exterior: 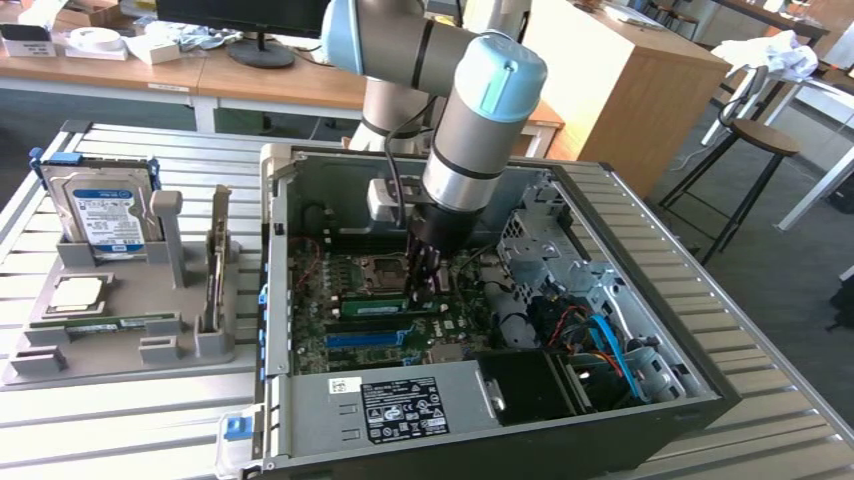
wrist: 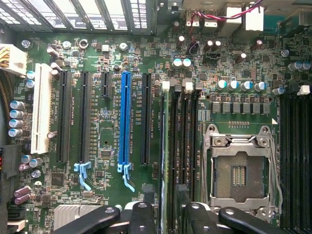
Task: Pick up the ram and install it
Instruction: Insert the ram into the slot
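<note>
Green ram upright on motherboard | pincer over it, edge-cropped | wide or narrow: cannot tell

Ram: long, thin green stick with small dark chips. It stands on its long edge in a memory slot on the motherboard, inside the open computer case, near the processor socket. Wrist view: seen edge-on, upright, running the slot's length, one end by a white latch. Second, alike stick rests in the grey holder on the worktop, at the exterior view's left.
</note>
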Robot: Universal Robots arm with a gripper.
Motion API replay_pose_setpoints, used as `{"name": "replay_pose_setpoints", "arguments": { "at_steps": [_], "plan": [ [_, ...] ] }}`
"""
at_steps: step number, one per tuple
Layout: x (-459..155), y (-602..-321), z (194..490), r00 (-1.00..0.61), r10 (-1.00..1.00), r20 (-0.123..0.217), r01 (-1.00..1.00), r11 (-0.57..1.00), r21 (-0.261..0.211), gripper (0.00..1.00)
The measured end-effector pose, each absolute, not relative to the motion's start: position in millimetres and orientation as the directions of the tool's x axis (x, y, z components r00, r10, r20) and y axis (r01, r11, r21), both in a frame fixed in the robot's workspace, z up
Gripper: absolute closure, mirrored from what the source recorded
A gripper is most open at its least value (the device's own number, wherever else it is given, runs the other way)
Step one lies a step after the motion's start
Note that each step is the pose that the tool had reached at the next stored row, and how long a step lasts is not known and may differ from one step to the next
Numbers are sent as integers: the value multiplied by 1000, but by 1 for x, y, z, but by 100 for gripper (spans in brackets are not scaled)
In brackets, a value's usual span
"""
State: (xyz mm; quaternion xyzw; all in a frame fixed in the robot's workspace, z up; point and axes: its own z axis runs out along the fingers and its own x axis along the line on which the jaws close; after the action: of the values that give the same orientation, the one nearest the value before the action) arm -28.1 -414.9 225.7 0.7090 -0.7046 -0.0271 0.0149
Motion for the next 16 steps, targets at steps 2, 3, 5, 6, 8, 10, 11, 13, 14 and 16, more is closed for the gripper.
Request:
{"name": "replay_pose_setpoints", "arguments": {
  "at_steps": [2, 3, 5, 6, 8, 10, 11, 13, 14, 16],
  "plan": [
    [-28, -415, 226, 6, -1000, -17, -998, -7, 59, 69],
    [-28, -415, 226, 6, -1000, -17, -998, -7, 59, 69],
    [-28, -415, 226, 6, -1000, -17, -998, -7, 59, 69],
    [-28, -415, 228, 6, -1000, -18, -998, -7, 59, 69],
    [-28, -415, 232, 6, -1000, -17, -998, -7, 59, 69],
    [-28, -415, 239, 6, -1000, -17, -998, -7, 59, 69],
    [-28, -415, 243, 6, -1000, -18, -998, -7, 59, 69],
    [-28, -415, 252, 6, -1000, -17, -998, -7, 59, 69],
    [-28, -415, 256, 6, -1000, -17, -998, -7, 59, 69],
    [-28, -415, 265, 6, -1000, -17, -998, -7, 59, 69]
  ]
}}
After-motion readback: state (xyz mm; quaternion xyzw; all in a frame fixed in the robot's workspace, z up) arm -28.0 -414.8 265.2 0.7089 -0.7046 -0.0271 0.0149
